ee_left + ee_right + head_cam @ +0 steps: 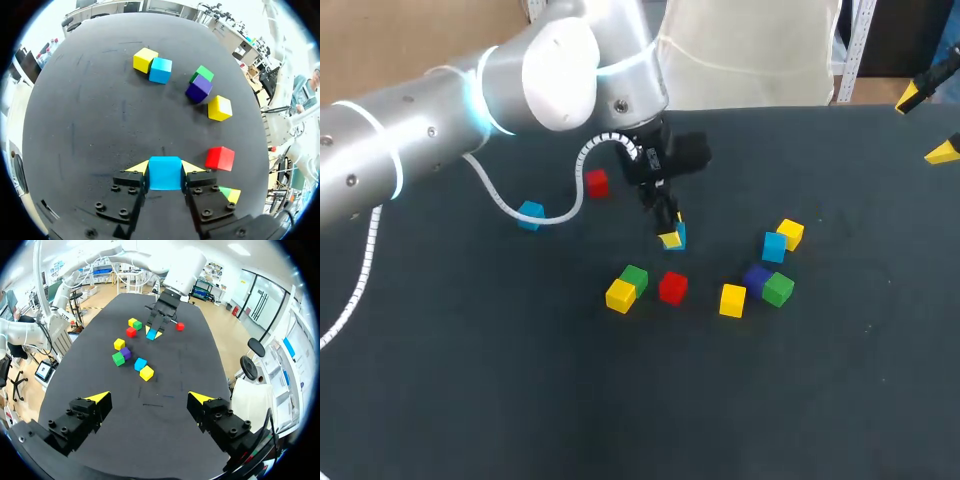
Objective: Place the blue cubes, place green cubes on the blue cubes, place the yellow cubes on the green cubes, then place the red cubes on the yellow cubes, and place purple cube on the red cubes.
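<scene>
Head view, starting at the left: my left arm comes in to mid-desk. Its left claw [165,167] is clenched on a blue cube [164,176], with both yellow tips against opposite faces. It is low over the desk [470,400], though I cannot tell if the cube touches it.

To do this step well, I judge the cube should go down flat on bare desk, well away from the red cube [672,288] just beside it. The claw should release only once the cube sits square, since four layers must stack on it. Another blue cube [530,215] waits farther left, and a third blue cube [774,246] to the right.

The held cube is bright, sharp-edged and level. At the far right, the right claw [150,399] hangs released, well apart.
</scene>
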Robot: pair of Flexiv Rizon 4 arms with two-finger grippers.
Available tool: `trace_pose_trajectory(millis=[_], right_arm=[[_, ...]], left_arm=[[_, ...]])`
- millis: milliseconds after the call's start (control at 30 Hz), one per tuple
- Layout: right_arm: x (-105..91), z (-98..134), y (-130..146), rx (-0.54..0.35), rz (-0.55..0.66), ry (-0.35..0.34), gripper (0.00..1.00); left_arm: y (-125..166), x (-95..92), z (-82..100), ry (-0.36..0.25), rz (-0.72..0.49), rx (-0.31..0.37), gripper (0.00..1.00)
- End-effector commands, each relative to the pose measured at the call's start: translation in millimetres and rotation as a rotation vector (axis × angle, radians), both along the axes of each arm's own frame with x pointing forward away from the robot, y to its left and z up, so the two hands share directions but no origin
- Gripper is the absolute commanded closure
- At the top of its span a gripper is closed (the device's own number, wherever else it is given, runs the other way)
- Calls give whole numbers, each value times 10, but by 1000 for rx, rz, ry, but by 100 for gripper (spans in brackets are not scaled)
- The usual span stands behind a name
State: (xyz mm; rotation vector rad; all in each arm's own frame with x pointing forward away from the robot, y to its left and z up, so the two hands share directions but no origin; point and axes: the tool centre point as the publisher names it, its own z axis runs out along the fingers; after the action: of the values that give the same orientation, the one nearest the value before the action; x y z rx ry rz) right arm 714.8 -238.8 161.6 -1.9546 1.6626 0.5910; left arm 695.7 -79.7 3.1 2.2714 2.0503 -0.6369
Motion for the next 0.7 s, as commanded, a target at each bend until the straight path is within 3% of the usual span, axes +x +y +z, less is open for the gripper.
trace_pose_trajectory(millis=[33, 100, 200, 233, 300, 400, 567, 700], right_arm=[[-2, -1, 1, 0, -1, -1, 0], [-2, -1, 1, 0, -1, -1, 0], [-2, -1, 1, 0, -1, -1, 0], [-2, -1, 1, 0, -1, -1, 0], [-2, -1, 1, 0, -1, -1, 0], [-2, -1, 1, 0, -1, -1, 0], [-2, -1, 1, 0, -1, -1, 0], [-2, -1, 1, 0, -1, -1, 0]], left_arm=[[-31, 15, -12, 2, -7, 6, 100], [-39, 17, -14, 5, -7, 14, 100], [-48, 34, -24, 10, -5, 19, 89], [-51, 36, -24, 10, -6, 19, 95], [-58, 46, -24, 8, -7, 21, 95], [-61, 63, -31, 10, -3, 32, 86], [-60, 91, -39, 10, -2, 42, 81], [-62, 114, -58, 12, -12, 42, 65]])
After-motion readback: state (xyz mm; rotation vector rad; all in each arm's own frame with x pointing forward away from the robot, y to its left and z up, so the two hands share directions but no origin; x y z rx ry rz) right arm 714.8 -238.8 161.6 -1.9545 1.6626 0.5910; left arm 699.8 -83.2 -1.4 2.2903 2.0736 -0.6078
